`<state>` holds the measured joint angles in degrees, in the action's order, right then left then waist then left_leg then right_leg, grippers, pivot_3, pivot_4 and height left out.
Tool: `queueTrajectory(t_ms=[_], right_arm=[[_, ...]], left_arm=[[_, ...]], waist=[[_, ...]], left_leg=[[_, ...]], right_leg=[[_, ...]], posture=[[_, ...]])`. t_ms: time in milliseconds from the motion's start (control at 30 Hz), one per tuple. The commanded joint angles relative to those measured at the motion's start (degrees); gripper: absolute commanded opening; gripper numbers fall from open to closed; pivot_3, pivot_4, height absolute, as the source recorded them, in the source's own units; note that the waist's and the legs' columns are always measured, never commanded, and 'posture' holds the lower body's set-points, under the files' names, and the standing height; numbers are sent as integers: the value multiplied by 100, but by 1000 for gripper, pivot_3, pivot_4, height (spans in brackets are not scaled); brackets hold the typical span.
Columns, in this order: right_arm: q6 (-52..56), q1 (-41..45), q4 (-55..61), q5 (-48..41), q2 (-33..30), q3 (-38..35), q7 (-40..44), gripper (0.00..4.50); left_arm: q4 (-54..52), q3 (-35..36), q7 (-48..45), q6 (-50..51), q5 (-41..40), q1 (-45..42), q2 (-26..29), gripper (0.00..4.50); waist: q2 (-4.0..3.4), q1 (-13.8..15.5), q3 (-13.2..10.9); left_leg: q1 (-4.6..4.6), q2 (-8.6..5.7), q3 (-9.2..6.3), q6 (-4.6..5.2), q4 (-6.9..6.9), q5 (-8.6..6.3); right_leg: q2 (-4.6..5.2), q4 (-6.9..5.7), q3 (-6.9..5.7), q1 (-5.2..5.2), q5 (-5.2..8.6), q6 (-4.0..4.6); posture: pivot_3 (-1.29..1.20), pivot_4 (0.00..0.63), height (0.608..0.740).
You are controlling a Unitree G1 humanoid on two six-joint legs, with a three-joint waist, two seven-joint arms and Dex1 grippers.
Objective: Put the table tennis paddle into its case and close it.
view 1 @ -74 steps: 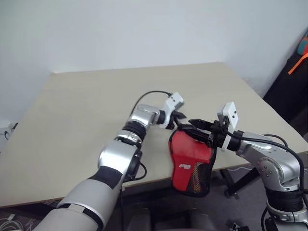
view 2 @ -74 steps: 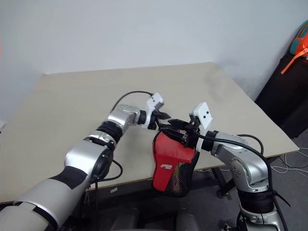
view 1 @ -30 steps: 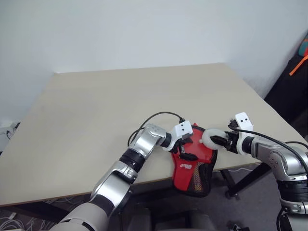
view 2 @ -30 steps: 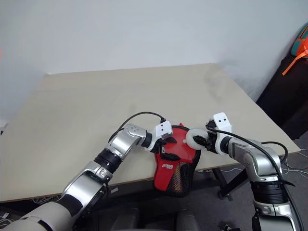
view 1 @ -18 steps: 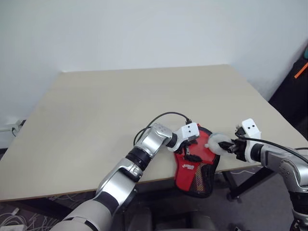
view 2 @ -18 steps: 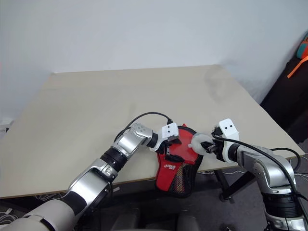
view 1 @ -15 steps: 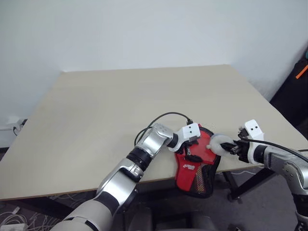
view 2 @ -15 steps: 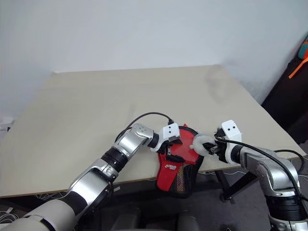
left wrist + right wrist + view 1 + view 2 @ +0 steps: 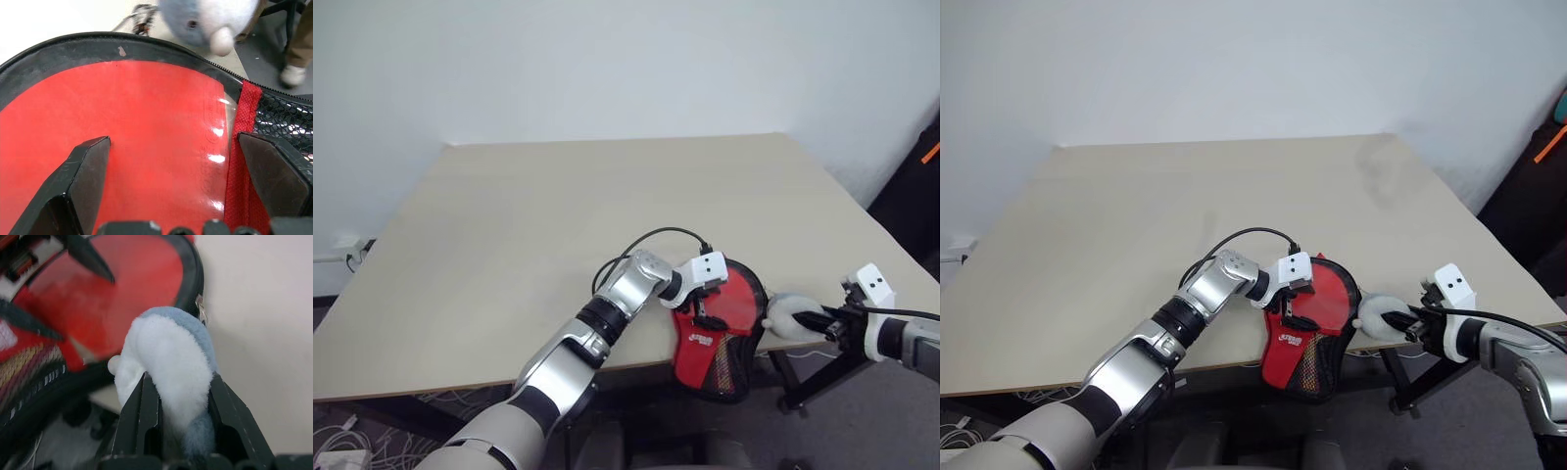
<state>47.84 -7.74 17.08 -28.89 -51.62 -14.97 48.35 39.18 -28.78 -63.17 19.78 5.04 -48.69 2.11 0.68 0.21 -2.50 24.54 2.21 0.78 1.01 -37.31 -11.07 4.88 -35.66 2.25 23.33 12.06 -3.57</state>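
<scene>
Since the earlier frames the right gripper has drawn away from the case and now hangs past the table edge, to the right of the case; its fingers are closed on a soft white and grey-blue plush pendant, which seems to be tied to the zipper end. The left gripper rests above the case with its fingers spread wide, holding nothing. The table tennis paddle is already inside the case, its red face visible behind the clear side. The case lies at the near edge of the table, its lower mesh part hanging over it. In my judgement the insertion is done; whether the zipper is fully closed I cannot tell.
</scene>
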Motion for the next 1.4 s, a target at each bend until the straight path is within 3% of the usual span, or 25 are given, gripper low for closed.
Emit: queueTrajectory(t_ms=[33,333,567,900,1067,1400], right_arm=[[-521,-432,191,288,-446,41,485,585],[-970,-1216,999,195,-997,41,1434,584],[-2057,-2133,1361,815,-1287,299,1972,559],[-2603,-2884,1962,992,-1454,427,2465,557],[-2790,-2739,2279,1209,-1517,882,2486,557],[-2324,-1830,3285,714,-1234,2086,2264,531]], left_arm=[[368,-152,-4,74,229,3,56,4452],[782,-47,110,-91,215,-205,-86,4452],[1076,202,189,-56,113,-291,-215,4452],[1348,344,429,-134,122,-377,-304,4452],[1450,426,486,-184,139,-420,-300,4452],[1652,610,600,-212,125,-583,-192,4452]], waist=[[0,-2,0],[12,-1,-6],[14,-1,-7],[20,-5,-9],[25,-8,-8],[42,-17,-8]], left_leg=[[-1,0,0,0,-2,-1],[0,0,-1,6,-33,-17],[1,0,0,11,-55,-35],[0,1,0,10,-57,-42],[-2,3,2,11,-63,-42],[-2,10,4,5,-58,-46]], right_leg=[[0,0,0,0,0,0],[3,1,-2,-8,1,-2],[6,4,-3,-15,5,-8],[7,7,-5,-18,8,-13],[8,7,-6,-19,8,-13],[6,7,-10,-13,8,-13]], posture=[[0,0,740],[0,0,740],[0,0,740],[0,0,740],[0,0,740],[0,0,740]])
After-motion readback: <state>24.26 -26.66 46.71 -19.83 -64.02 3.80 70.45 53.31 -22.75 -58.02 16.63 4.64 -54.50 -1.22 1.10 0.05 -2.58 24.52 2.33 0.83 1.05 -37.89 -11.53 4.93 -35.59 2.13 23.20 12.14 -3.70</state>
